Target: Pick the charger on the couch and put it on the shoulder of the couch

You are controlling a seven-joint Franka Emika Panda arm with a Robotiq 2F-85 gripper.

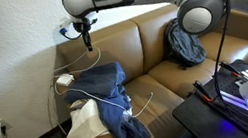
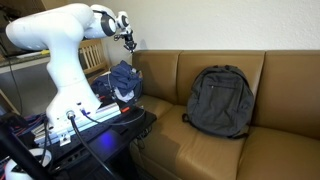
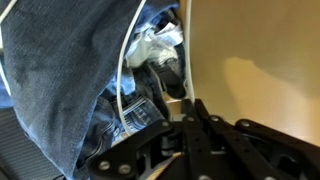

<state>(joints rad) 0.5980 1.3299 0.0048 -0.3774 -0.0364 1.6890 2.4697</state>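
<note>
The white charger block (image 1: 64,81) lies at the far end of the tan couch (image 1: 149,34), by the armrest, beside the blue jeans (image 1: 112,99). Its thin white cable (image 1: 120,107) loops over the jeans and also shows in the wrist view (image 3: 124,70). My gripper (image 1: 85,37) hangs above the backrest, higher than the charger and apart from it; it also shows in an exterior view (image 2: 128,40). In the wrist view the fingers (image 3: 190,104) are pressed together with the thin white cable between them. The cable also runs past their left side.
A white cloth (image 1: 83,125) lies under the jeans at the front of the seat. A grey backpack (image 2: 220,100) leans on the backrest of the other seat, also seen in an exterior view (image 1: 185,44). A stand with electronics (image 2: 85,125) is in front of the couch.
</note>
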